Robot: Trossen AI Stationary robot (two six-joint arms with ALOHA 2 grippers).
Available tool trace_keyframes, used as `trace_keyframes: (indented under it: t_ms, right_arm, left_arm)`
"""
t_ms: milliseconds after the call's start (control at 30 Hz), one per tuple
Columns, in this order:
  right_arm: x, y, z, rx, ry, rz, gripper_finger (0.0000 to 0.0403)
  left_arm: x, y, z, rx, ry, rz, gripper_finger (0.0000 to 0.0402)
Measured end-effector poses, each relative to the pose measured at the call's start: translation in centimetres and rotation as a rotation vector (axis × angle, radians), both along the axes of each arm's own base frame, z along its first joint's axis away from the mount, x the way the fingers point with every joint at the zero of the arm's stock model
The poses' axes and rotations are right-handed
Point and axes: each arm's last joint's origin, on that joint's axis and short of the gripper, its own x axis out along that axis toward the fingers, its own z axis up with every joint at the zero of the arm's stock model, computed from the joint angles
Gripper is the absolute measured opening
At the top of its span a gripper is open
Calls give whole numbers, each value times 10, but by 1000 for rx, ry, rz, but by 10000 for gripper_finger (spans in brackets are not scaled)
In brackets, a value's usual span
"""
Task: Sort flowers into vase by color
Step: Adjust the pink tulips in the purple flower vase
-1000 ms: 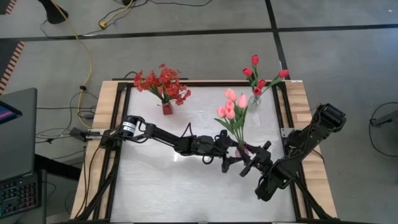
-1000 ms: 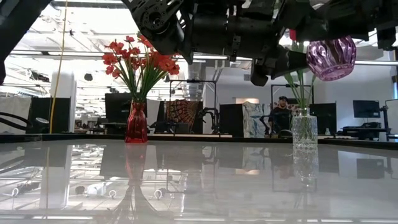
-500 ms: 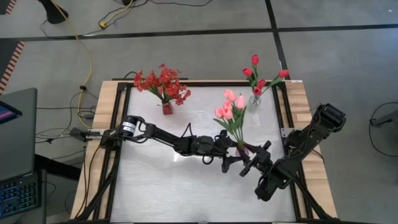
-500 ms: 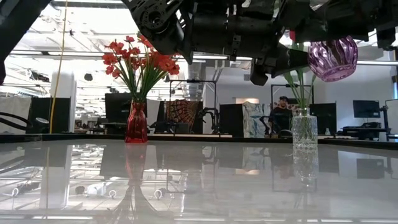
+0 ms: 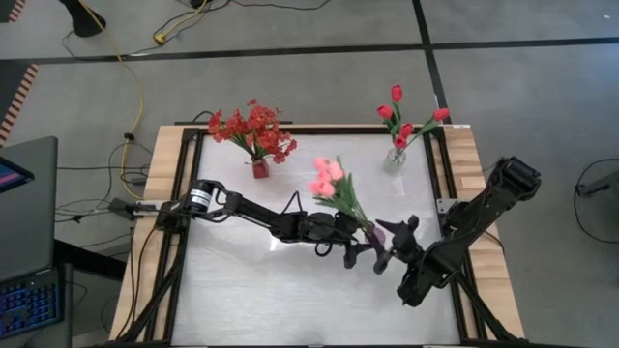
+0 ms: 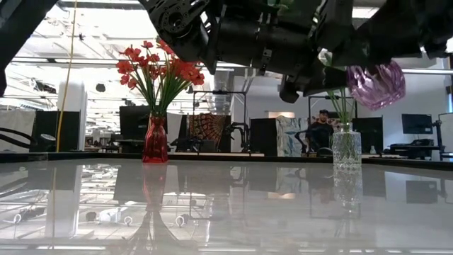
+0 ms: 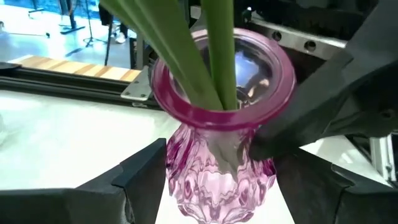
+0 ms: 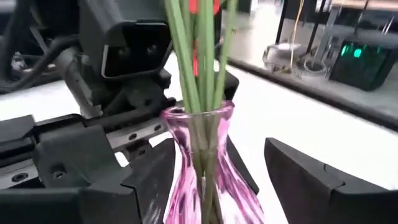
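A pink ribbed glass vase [image 6: 375,83] hangs in the air over the table's right half, tilted, with pink tulips [image 5: 327,177] standing in it on green stems. My left gripper [image 5: 363,244] reaches in from the left and is closed around its belly [image 7: 221,180]. My right gripper [image 5: 395,242] comes from the near right and is open, one finger on each side of the vase [image 8: 202,162]. A red vase [image 5: 259,169] with red sprays [image 5: 253,133] stands at the far left. A clear vase [image 5: 395,159] with red tulips [image 5: 401,121] stands at the far right. My left gripper holds the vase's bulging ribbed body [image 7: 177,171] between its two fingers [image 7: 143,174], below the neck. The fingers come in nearly level from the table's left. The vase is lifted clear of the table and leans, its mouth and the tulips pointing far-left. My right gripper stands open around the vase. One finger [image 7: 280,134] lies close against the neck under the rim. Whether it touches, I cannot tell.
The glossy white tabletop [image 5: 290,290] has a wooden frame [image 5: 160,193] on each side. A laptop [image 5: 24,222] sits off the left edge. In the low view a person [image 6: 322,127] sits in the room beyond the clear vase [image 6: 347,145].
My right gripper has opened its fingers away from the vase. The vase has tipped in my left gripper's hold. Its blossoms have swung toward the table's left while its base stayed at about the same spot, clear of the table.
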Motion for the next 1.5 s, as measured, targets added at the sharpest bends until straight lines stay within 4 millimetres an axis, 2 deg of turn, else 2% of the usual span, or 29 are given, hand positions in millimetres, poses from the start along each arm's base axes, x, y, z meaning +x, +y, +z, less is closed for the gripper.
trace_keyframes:
  t_ms: [133, 367, 833, 1233, 1500]
  right_arm:
    - [0, -3, 2, 14, 16, 0, 276]
    - [3, -6, 2, 12, 17, -20, 276]
    - [4, -8, 2, 10, 13, -28, 276]
    - [4, -7, 1, 26, 30, -21, 276]
    - [3, -7, 0, 27, 41, -15, 276]
  left_arm:
    - [0, 0, 1, 5, 1, -8, 240]
    - [-1, 0, -1, 10, 33, -7, 179]
    - [-1, 0, -2, 55, 40, -17, 84]
    - [-1, 1, -2, 59, 39, 1, 90]
    - [-3, -2, -5, 149, 82, 56, 91]
